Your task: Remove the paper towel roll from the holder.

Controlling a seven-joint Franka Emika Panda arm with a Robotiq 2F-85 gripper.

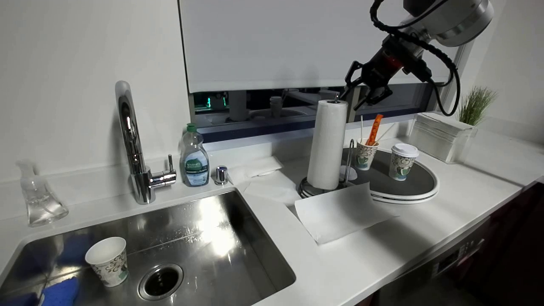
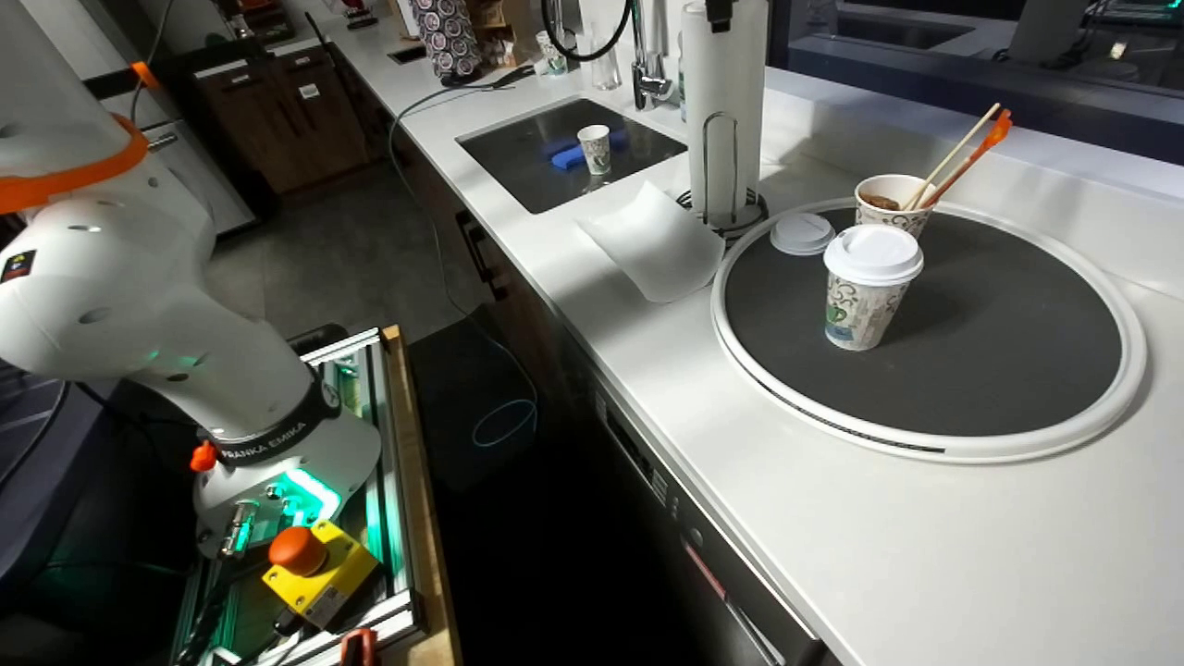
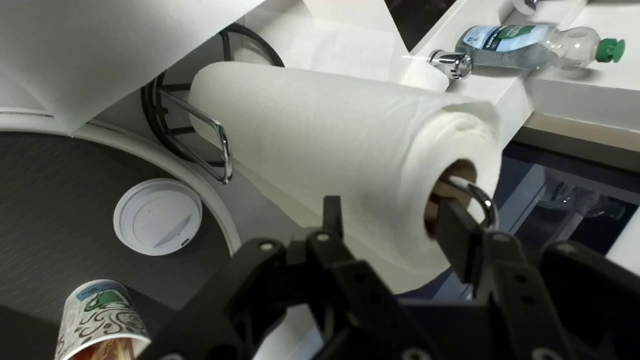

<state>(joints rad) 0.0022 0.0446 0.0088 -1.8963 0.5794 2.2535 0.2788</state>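
Observation:
The paper towel roll (image 1: 327, 144) stands on the holder (image 1: 304, 189) in both exterior views (image 2: 726, 102), leaning slightly. A loose sheet (image 1: 340, 212) spreads from its base over the counter. In the wrist view the roll (image 3: 320, 130) lies across the picture, with the holder's chrome top loop (image 3: 487, 205) sticking out of its core. My gripper (image 1: 349, 103) is open beside the roll's top. In the wrist view (image 3: 392, 212) one finger overlaps the core opening next to the loop; the other overlaps the roll's side. I cannot tell whether either touches. The whole dark gripper shows in an exterior view.
A round turntable (image 1: 429, 193) beside the holder bears a lidded cup (image 1: 401, 163), a cup with sticks (image 1: 366, 155) and a loose lid (image 3: 157, 216). The sink (image 1: 255, 242), faucet (image 1: 131, 140) and soap bottle (image 1: 195, 161) are on the roll's other side. A window ledge runs behind.

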